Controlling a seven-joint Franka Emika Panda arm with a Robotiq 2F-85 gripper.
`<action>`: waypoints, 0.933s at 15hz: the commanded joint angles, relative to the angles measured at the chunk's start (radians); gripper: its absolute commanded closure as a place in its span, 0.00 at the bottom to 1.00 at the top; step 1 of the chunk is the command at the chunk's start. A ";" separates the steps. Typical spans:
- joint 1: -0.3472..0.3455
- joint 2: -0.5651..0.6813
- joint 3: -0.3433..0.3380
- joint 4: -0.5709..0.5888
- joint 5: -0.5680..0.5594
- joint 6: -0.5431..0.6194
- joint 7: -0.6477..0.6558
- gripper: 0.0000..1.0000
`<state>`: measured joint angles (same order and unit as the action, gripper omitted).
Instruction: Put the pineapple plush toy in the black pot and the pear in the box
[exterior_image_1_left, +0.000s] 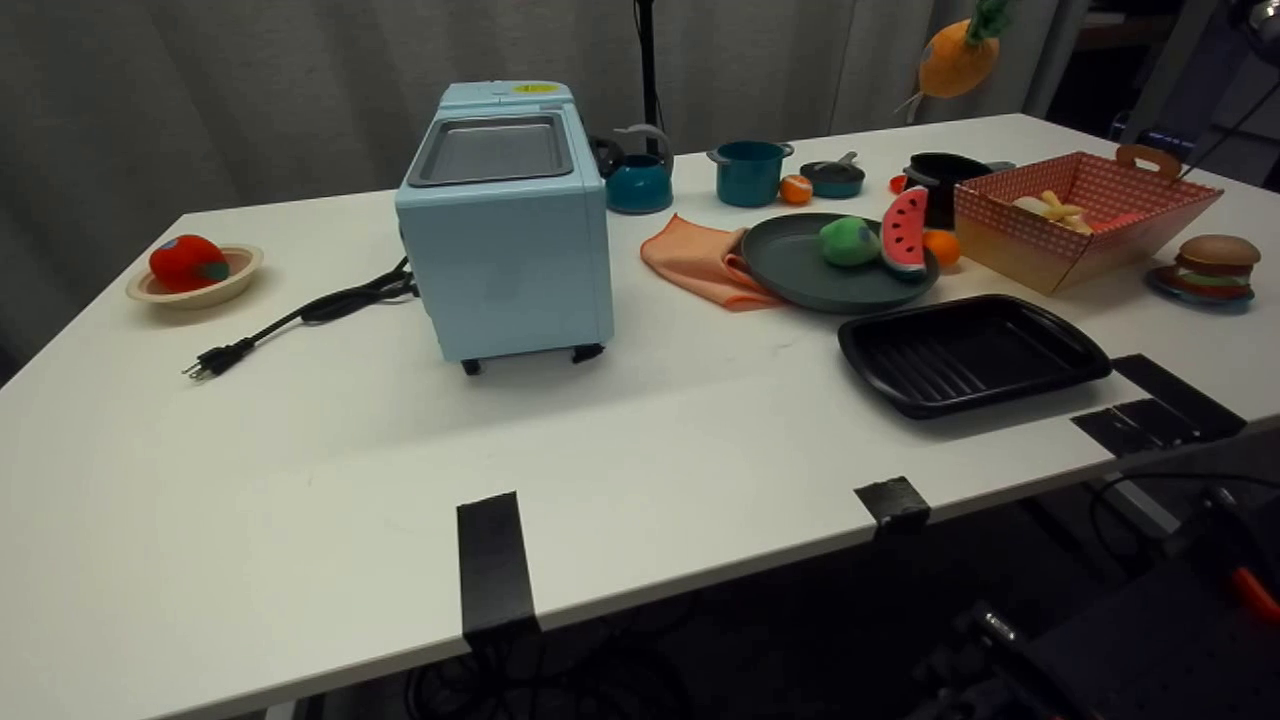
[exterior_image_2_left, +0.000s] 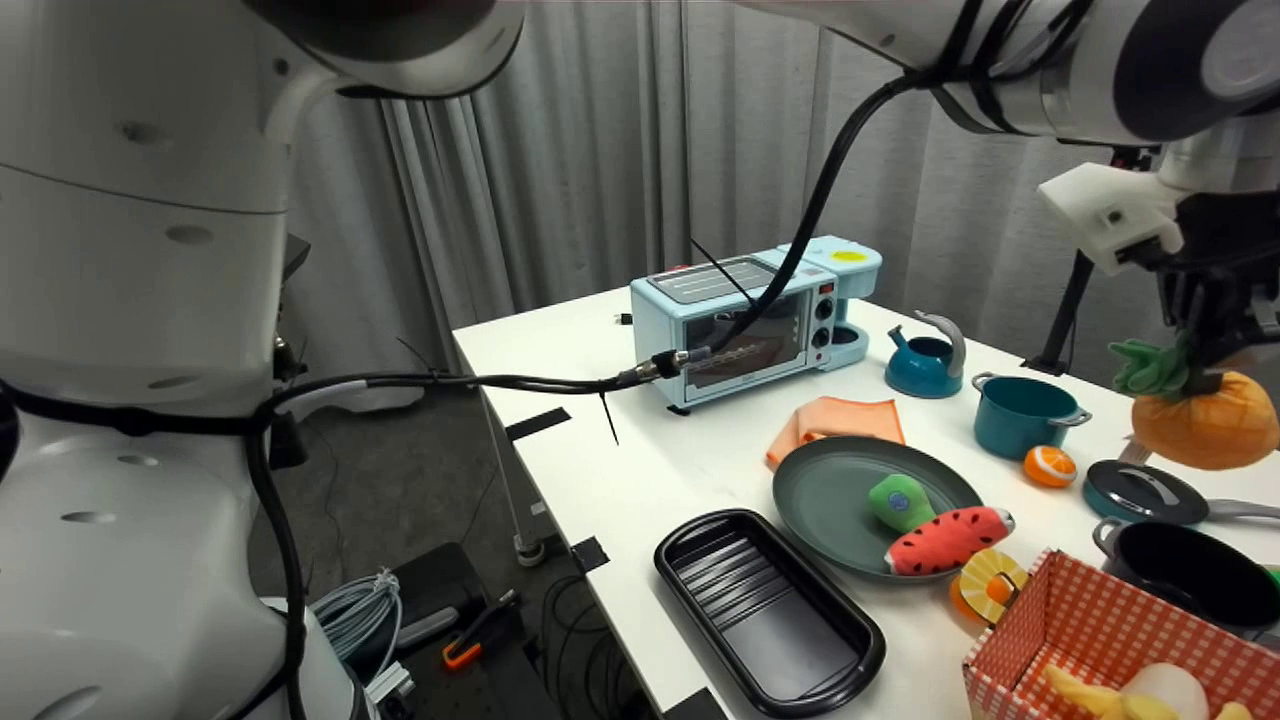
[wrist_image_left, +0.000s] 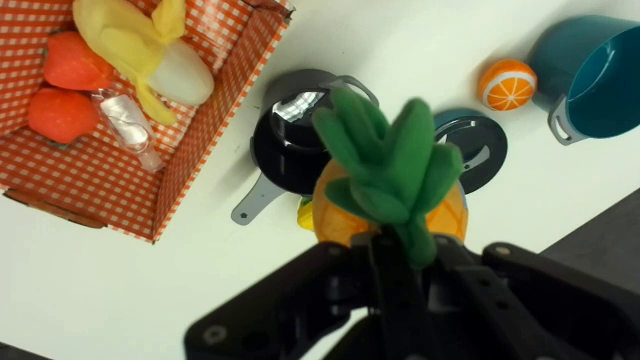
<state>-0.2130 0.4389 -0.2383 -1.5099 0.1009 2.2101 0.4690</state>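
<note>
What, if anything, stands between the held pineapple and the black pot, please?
Nothing visible: the pineapple hangs in the air, higher than the black pot, whose mouth looks open in an exterior view. The box beside it stands lower, seemingly out of the way.

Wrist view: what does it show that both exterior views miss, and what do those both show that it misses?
Only the wrist view: the small clear bottle lying in the gingham box. The two red toys beside it may partly show elsewhere; I cannot tell.

Only the exterior views, in both: green pear, watermelon slice, grey-green plate, black ribbed pan, light-blue toaster oven, teal kettle.

Shared by all three: pineapple plush toy, black pot, gingham box, peeled toy banana, teal pot.
</note>
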 joint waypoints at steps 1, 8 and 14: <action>-0.033 0.093 -0.010 0.121 0.020 -0.083 0.022 0.98; -0.076 0.195 -0.023 0.227 0.016 -0.169 0.050 0.98; -0.076 0.219 -0.020 0.253 0.013 -0.211 0.081 0.46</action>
<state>-0.2873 0.6311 -0.2568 -1.3174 0.1009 2.0442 0.5339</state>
